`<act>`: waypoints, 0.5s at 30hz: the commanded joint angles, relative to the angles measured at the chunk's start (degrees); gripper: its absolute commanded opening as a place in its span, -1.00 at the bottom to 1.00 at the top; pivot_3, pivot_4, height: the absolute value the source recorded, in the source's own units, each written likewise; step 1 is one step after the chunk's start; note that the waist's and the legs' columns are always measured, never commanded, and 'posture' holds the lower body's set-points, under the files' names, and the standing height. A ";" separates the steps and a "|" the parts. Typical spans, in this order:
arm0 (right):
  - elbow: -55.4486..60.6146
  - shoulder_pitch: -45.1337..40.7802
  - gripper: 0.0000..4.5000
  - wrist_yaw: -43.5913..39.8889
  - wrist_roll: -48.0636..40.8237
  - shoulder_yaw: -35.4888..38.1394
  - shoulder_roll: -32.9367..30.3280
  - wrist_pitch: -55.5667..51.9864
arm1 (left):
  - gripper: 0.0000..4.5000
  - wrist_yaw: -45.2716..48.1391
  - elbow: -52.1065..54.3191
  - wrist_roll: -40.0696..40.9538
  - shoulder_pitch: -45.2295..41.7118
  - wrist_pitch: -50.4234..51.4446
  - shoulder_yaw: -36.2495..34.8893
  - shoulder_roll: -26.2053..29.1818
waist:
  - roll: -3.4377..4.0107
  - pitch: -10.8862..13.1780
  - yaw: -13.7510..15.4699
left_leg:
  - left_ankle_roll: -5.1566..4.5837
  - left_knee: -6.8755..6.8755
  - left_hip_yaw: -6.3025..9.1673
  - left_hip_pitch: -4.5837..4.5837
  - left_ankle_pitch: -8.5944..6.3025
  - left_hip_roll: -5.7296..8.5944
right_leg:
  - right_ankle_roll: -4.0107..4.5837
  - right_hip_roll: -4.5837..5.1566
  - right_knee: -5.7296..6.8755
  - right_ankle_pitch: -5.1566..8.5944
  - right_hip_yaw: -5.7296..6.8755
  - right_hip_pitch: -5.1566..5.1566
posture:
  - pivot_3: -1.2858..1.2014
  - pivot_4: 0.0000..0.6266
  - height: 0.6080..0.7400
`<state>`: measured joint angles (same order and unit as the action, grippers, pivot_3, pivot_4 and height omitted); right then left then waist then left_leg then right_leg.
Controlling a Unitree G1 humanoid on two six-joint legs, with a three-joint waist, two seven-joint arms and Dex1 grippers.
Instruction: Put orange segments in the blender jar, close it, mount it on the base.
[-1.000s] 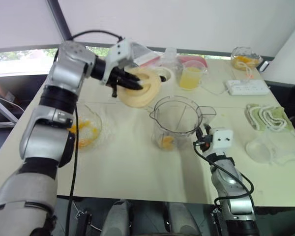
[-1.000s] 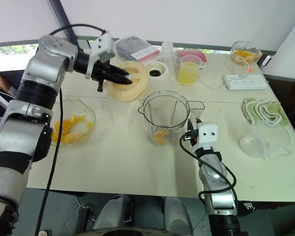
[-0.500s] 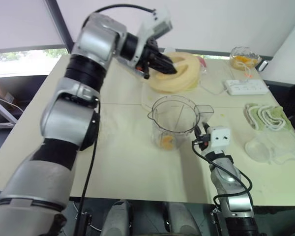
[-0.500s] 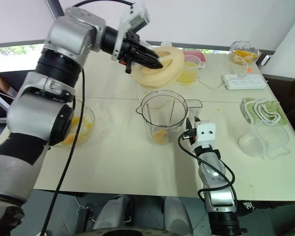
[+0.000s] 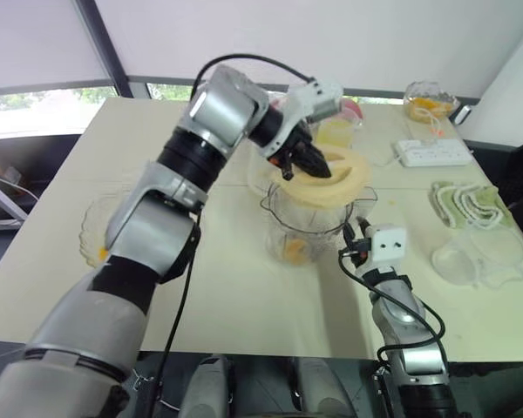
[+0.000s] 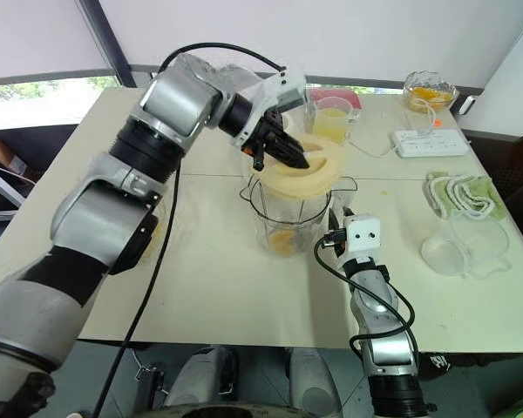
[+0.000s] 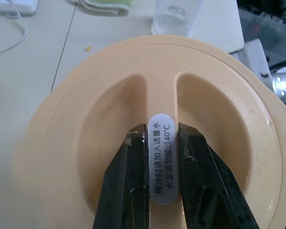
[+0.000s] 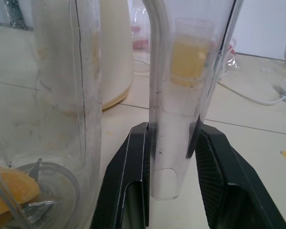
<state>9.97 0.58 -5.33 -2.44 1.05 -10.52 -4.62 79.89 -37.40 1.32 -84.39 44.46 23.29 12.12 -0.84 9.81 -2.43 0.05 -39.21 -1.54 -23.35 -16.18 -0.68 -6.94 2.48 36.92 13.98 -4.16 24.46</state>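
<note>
Tabletop: lid (image 5: pixel 331 177) has moved over blender jar (image 5: pixel 309 228).

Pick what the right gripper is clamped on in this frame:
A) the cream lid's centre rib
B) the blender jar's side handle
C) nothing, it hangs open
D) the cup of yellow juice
B: in the right wrist view the right gripper has its fingers on either side of the blender jar's clear handle.
</note>
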 commanded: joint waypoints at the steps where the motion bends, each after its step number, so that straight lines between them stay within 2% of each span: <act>1: -1.33 0.63 -0.63 0.10 1.91 0.48 -1.02 -0.46 | -0.89 1.12 4.70 -0.02 1.75 1.20 2.28 0.44 | 0.00 0.00 -0.03 | 0.00 0.00 0.00 0.00 0.00 0.00 | 0.00 0.00 0.00 0.00 0.00 0.00 | 0.03 -0.52 1.00; 15: -2.20 0.69 -0.63 0.32 2.00 0.20 -1.05 -0.12 | -0.89 3.30 14.51 1.11 6.25 4.94 6.41 5.07 | 0.03 -0.05 -0.07 | 0.00 -0.01 -0.02 0.15 0.00 0.00 | 0.22 0.00 0.04 0.12 -0.05 -0.11 | 0.03 -0.52 1.00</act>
<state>9.26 0.77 -5.05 -2.45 0.88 -10.52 -4.02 82.49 -23.88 2.27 -78.86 48.72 28.40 16.87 -0.80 9.76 -2.50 0.05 -39.22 -1.55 -23.19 -16.18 -0.68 -6.72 2.47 36.96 14.10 -4.20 24.35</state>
